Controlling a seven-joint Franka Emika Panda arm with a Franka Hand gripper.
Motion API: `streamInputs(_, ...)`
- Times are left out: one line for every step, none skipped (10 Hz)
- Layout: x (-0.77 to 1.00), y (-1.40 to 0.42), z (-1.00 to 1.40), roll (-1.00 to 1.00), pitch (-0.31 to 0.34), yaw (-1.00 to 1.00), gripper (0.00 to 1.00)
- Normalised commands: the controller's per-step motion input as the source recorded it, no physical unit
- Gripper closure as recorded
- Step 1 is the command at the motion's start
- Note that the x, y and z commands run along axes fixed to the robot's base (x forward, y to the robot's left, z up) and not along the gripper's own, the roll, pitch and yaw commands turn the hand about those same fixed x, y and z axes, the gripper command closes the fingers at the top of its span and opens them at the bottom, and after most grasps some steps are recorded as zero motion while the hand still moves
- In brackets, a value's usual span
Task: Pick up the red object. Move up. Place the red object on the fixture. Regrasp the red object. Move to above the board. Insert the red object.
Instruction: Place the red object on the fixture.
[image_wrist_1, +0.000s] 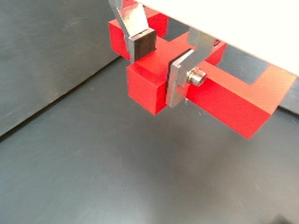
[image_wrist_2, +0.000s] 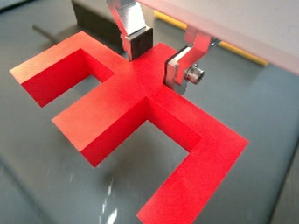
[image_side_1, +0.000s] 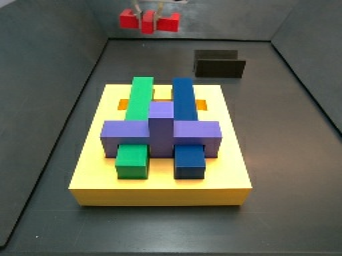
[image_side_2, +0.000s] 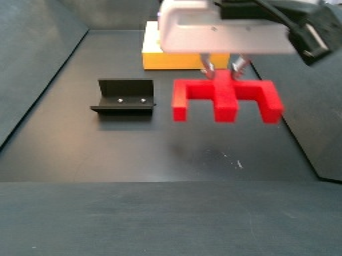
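The red object (image_side_2: 227, 100) is a bright red bar with three short legs pointing sideways. It hangs in the air, clear of the dark floor, and my gripper (image_side_2: 223, 70) is shut on its top middle. In both wrist views the silver fingers (image_wrist_1: 179, 77) press on the raised middle stub from two sides, and the gripper (image_wrist_2: 158, 54) sits over the bar's centre. The fixture (image_side_2: 127, 97), a small black holder, stands on the floor to one side of the red object. The board (image_side_1: 160, 190), a yellow slab with green, blue and purple blocks, lies apart from both, and the red object (image_side_1: 131, 19) shows far behind it.
Dark walls (image_side_1: 54, 120) enclose the floor on both sides of the board. In a side view the fixture (image_side_1: 221, 65) sits between the board and the back wall. The white gripper body (image_side_2: 221, 30) hides part of the board's yellow edge (image_side_2: 163, 62).
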Motion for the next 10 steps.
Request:
streamInputs(1.0,-0.28,0.13,-0.53,0.094,0.0,1.0)
streamInputs(1.0,-0.24,0.13,-0.61,0.091,0.0,1.0)
streamInputs(0.95,-0.23,0.21,-0.67,0.029,-0.05,1.0)
streamInputs(0.95,-0.21,0.21,-0.69,0.04,-0.06,1.0)
streamInputs(1.0,-0.21,0.14,-0.63,0.074,-0.02,1.0)
streamInputs(1.0,-0.22,0.11,-0.57,0.094,0.0,1.0)
streamInputs(1.0,-0.22,0.1,-0.54,0.077,0.0,1.0)
streamInputs(1.0,-0.21,0.1,-0.51,0.077,0.0,1.0)
streamInputs(1.0,-0.21,0.11,-0.48,0.091,0.0,1.0)
streamInputs(1.0,-0.22,0.11,-0.47,0.094,0.0,1.0)
